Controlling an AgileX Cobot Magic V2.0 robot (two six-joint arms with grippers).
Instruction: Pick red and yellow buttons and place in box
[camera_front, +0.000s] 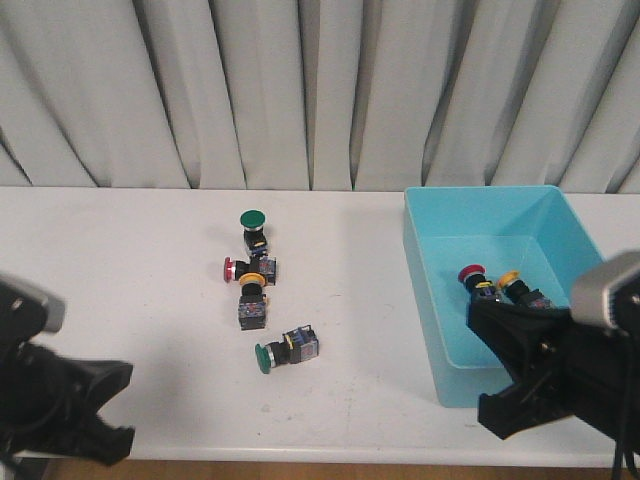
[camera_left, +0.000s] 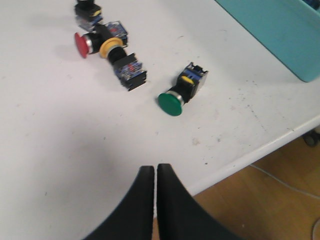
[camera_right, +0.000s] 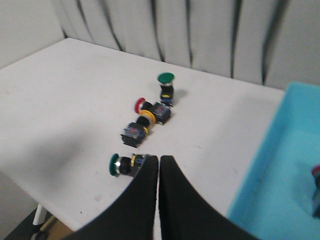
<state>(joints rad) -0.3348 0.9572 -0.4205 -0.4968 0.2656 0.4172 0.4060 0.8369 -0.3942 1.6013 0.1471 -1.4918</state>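
Both hands, left hand (camera_left: 155, 172) and right hand (camera_right: 159, 165), are closed and empty; two buttons (camera_front: 490, 280) lie in the box (camera_front: 430, 290).

Black angular left hand (camera_front: 105, 405), black right hand (camera_front: 490, 365), angular tapered fingers (camera_left: 145, 200), grey wrist housings
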